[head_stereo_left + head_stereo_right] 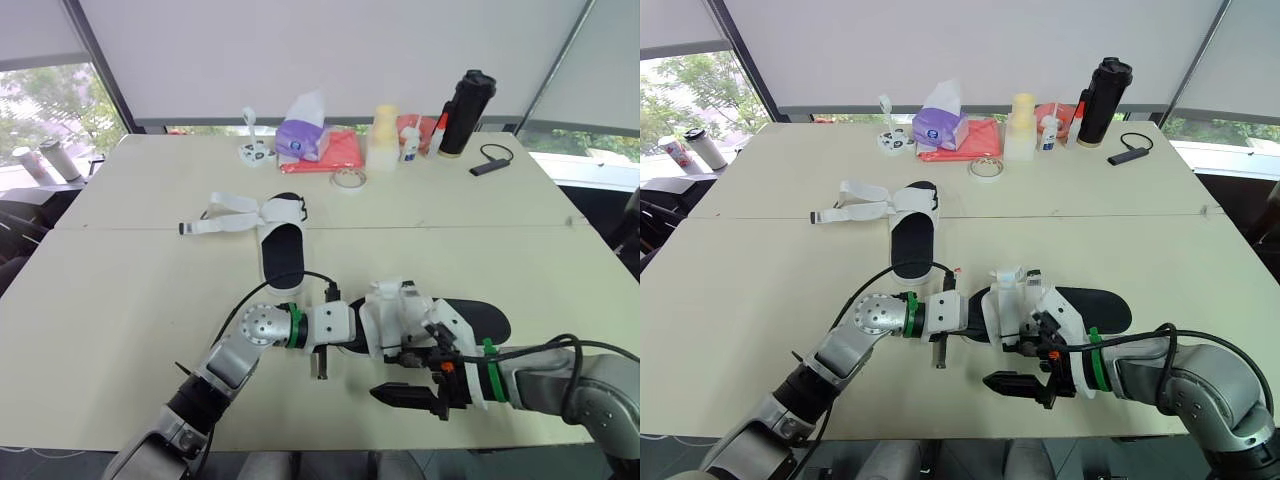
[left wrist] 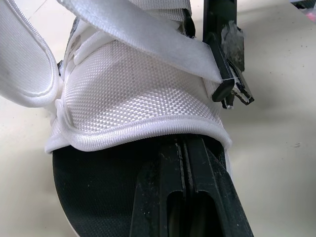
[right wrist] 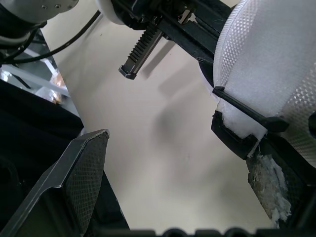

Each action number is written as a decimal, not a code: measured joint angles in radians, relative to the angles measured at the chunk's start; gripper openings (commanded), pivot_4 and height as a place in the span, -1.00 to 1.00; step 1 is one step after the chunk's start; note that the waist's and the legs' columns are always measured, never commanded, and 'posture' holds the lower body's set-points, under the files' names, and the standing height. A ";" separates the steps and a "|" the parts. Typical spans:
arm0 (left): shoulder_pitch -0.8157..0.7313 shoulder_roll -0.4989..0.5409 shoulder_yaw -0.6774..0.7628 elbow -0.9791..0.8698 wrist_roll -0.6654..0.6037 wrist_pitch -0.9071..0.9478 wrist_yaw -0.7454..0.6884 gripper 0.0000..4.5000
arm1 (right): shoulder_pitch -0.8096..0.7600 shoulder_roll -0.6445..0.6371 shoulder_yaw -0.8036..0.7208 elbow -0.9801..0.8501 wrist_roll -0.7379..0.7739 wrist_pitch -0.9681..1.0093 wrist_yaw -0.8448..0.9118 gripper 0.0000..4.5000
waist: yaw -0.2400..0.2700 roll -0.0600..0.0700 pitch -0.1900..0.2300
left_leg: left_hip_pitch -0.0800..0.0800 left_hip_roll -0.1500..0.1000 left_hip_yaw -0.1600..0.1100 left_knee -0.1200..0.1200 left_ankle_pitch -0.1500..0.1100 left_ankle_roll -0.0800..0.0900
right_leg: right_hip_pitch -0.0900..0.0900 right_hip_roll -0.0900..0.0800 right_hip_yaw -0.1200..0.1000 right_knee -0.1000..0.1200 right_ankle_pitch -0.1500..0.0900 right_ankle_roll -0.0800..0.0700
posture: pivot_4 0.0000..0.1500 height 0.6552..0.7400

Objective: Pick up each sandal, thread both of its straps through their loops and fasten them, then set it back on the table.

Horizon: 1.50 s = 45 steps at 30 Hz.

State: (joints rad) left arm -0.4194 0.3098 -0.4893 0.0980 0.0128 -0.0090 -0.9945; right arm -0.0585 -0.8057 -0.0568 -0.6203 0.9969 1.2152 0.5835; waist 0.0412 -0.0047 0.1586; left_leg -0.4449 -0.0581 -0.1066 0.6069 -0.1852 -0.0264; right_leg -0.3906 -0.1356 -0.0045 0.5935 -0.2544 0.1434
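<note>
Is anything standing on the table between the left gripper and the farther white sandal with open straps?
Nothing visible does. Only cream tabletop lies between the left gripper, shut on the near white sandal, and the farther white sandal; the arm's black cable arcs at its near end.

White sandal (image 3: 266,59), its black buckle (image 3: 241,134) against one finger (image 3: 269,185); other finger (image 3: 84,173) well apart; beige table (image 3: 163,123) beneath.
</note>
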 measured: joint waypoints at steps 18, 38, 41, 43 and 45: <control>0.004 0.000 0.000 -0.001 0.000 -0.003 0.002 -1.00 | 0.002 0.026 -0.045 0.047 0.033 0.045 -0.070 -1.00 | 0.001 0.000 0.000 | 0.000 0.000 0.000 0.000 0.000 0.000 | 0.000 0.000 0.000 0.001 0.000 0.000 | 1.00 0.75; 0.008 0.003 0.000 -0.012 0.000 0.006 0.004 -1.00 | 0.232 -0.204 0.018 -0.079 -0.041 -0.081 0.184 -1.00 | 0.001 0.000 0.000 | 0.001 0.000 0.000 0.000 0.000 0.000 | 0.001 0.000 -0.001 0.001 0.000 0.000 | 1.00 0.75; 0.008 0.003 -0.001 -0.012 0.000 0.006 0.004 -1.00 | 0.255 -0.219 0.012 -0.095 -0.053 -0.116 0.205 -1.00 | 0.001 0.000 0.000 | 0.001 0.000 0.000 0.000 0.000 0.000 | 0.001 0.000 -0.001 0.001 0.000 0.000 | 1.00 0.75; 0.008 0.002 -0.001 -0.012 0.000 0.005 0.004 -1.00 | 0.266 -0.230 0.007 -0.107 -0.064 -0.134 0.208 -1.00 | 0.001 0.000 0.000 | 0.001 0.000 0.000 0.000 0.000 0.000 | 0.001 0.000 -0.001 0.001 0.000 0.000 | 1.00 0.75; 0.007 0.002 -0.001 -0.012 0.000 0.005 0.004 -1.00 | 0.274 -0.234 -0.001 -0.124 -0.071 -0.148 0.208 -1.00 | 0.001 0.000 0.000 | 0.001 0.000 0.000 0.000 0.000 0.000 | 0.001 0.000 -0.001 0.001 0.000 0.000 | 1.00 0.75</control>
State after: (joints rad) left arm -0.4119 0.3121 -0.4904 0.0864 0.0128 -0.0037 -0.9903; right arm 0.2158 -1.0395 -0.0579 -0.7443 0.9258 1.0667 0.7914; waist 0.0423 -0.0050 0.1584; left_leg -0.4443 -0.0581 -0.1065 0.6071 -0.1852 -0.0264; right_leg -0.3898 -0.1353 -0.0056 0.5945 -0.2546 0.1438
